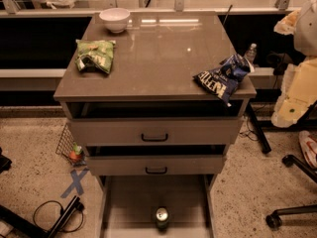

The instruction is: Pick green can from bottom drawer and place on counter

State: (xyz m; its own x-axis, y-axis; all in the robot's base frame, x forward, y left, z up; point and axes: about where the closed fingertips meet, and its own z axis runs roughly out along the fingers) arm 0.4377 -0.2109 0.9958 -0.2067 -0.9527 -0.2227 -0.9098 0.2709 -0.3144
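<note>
**Green can [162, 218] upright in open bottom drawer [129, 207]**

The green can stands on the drawer floor at 6 o'clock in the view, long axis vertical, silver top up. The counter [158, 48] lies toward 12 o'clock from it. The right gripper is in view at the right edge; it is open, above and to the right of the can.

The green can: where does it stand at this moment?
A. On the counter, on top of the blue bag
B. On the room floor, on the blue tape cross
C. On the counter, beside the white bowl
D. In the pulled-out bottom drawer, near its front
D: the green can stands upright on the pale floor of the open bottom drawer, near its front and well below the counter; the right gripper is in view at the right edge.
</note>
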